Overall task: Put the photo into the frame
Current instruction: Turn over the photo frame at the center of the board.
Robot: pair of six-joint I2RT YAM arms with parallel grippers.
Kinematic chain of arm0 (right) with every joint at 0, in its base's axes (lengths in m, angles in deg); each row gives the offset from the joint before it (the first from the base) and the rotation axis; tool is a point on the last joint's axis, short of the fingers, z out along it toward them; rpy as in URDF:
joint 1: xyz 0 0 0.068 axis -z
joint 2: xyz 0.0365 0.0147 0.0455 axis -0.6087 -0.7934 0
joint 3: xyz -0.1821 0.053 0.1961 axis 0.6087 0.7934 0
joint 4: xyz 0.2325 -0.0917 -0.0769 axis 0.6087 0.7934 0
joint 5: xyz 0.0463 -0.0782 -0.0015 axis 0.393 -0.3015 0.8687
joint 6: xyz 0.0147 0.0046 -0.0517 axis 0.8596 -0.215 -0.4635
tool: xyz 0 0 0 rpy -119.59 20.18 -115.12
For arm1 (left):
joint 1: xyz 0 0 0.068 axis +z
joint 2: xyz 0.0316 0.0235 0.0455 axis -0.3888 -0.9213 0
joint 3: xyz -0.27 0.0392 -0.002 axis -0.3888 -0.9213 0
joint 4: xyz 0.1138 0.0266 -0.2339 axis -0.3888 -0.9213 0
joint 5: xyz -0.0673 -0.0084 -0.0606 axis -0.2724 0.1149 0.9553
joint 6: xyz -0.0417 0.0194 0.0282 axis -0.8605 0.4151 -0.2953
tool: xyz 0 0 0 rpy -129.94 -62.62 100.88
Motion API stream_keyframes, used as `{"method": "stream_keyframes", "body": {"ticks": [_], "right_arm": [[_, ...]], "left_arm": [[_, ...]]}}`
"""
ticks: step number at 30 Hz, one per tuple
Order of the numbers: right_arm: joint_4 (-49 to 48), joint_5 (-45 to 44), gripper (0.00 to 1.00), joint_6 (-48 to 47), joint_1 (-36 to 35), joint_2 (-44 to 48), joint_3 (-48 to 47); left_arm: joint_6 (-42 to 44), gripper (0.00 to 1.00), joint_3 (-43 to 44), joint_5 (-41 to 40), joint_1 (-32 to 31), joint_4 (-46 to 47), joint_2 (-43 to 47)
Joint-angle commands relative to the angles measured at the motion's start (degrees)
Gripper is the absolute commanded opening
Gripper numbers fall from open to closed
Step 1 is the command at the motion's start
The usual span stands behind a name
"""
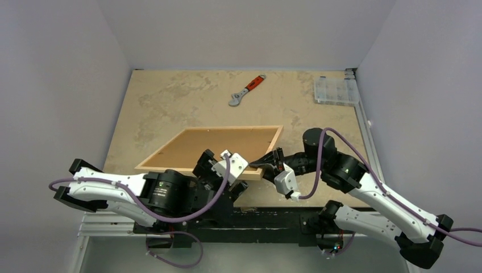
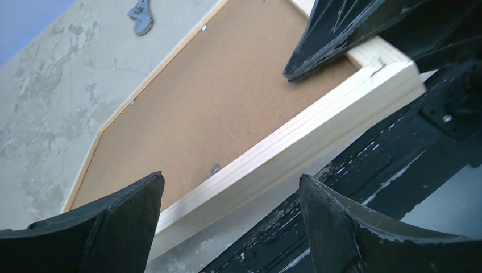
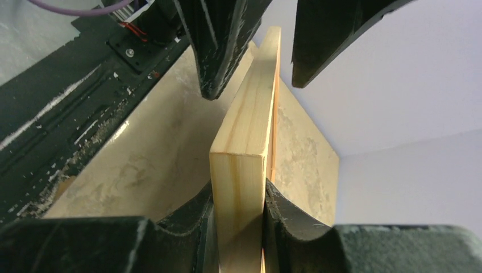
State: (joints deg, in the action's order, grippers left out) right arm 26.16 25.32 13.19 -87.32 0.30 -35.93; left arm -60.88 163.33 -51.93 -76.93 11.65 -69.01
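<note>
The frame (image 1: 277, 138) lies back side up, its brown backing board (image 1: 213, 145) showing, with the near right corner lifted off the table. My right gripper (image 1: 271, 163) is shut on that corner; in the right wrist view both pads press the light wood strip (image 3: 241, 159) at the gripper (image 3: 239, 187). My left gripper (image 1: 215, 161) is open, its jaws straddling the frame's near edge (image 2: 295, 145) without touching, as the left wrist view (image 2: 230, 176) shows. The photo is not in view.
An orange-handled wrench (image 1: 246, 90) lies at the back middle of the table (image 1: 165, 102). A clear plastic compartment box (image 1: 335, 90) sits at the back right. A black rail (image 1: 267, 215) runs along the near edge under the frame's corner.
</note>
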Motion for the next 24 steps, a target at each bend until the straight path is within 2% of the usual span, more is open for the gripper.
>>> {"method": "stream_keyframes", "body": {"ticks": [1, 8, 12, 17, 24], "right_arm": [[-1.5, 3.4, 0.0, 11.7, -0.3, -1.2, -3.4], [-8.1, 4.8, 0.0, 22.5, -0.3, 0.3, -2.6], [-14.2, 3.5, 0.0, 34.3, -0.3, 0.4, -1.6], [-12.9, -0.2, 0.0, 45.8, -0.3, -2.9, -4.3], [-6.6, -6.5, 0.0, 61.1, -0.2, -9.6, -10.9]], "left_arm": [[2.3, 0.86, 2.5, -3.7, -0.4, 8.5, 5.0], [9.0, 0.86, -4.5, -2.9, -0.3, 25.7, 16.5], [12.2, 0.86, -11.8, -1.6, -0.3, 34.5, 24.6], [8.9, 0.86, -15.1, -2.4, -0.3, 33.1, 28.6], [4.9, 0.86, -15.2, -2.6, -0.4, 29.1, 27.6]]}}
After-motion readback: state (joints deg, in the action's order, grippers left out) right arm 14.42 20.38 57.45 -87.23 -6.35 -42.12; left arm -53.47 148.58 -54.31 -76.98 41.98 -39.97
